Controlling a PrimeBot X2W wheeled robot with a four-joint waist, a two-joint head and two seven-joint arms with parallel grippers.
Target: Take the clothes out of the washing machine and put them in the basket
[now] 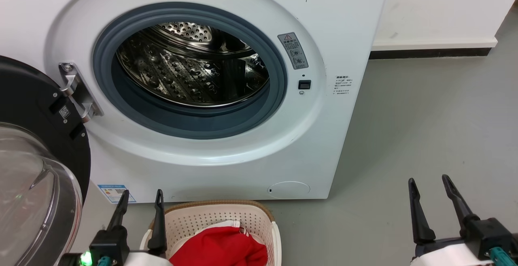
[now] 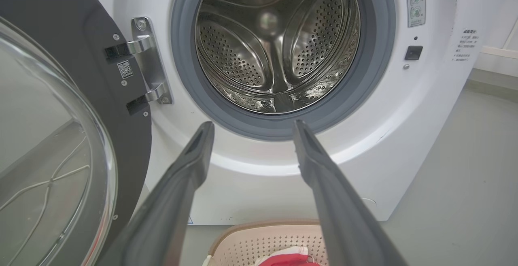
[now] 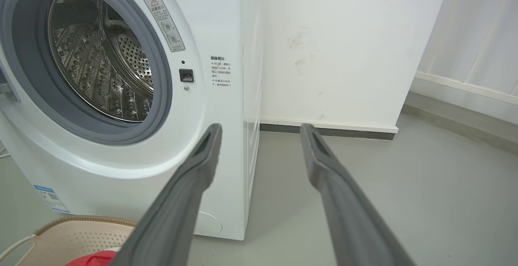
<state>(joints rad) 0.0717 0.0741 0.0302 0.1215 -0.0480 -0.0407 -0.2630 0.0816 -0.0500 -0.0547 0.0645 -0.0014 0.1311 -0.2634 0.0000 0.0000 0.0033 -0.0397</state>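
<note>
The white washing machine (image 1: 210, 11) stands in front of me with its door swung open to the left. Its steel drum (image 1: 190, 67) looks bare inside, as it does in the left wrist view (image 2: 275, 43). Red clothes (image 1: 220, 247) with white trim lie in the cream basket (image 1: 259, 217) on the floor below the porthole. My left gripper (image 1: 140, 197) is open beside the basket's left rim, holding nothing. Over the floor at the lower right my right gripper (image 1: 429, 183) is open too, well apart from the basket.
The black-rimmed glass door (image 1: 36, 169) hangs open at the left, close to my left arm. Grey floor (image 1: 425, 128) stretches to the right of the machine. A white wall with a dark skirting (image 1: 429, 53) stands behind.
</note>
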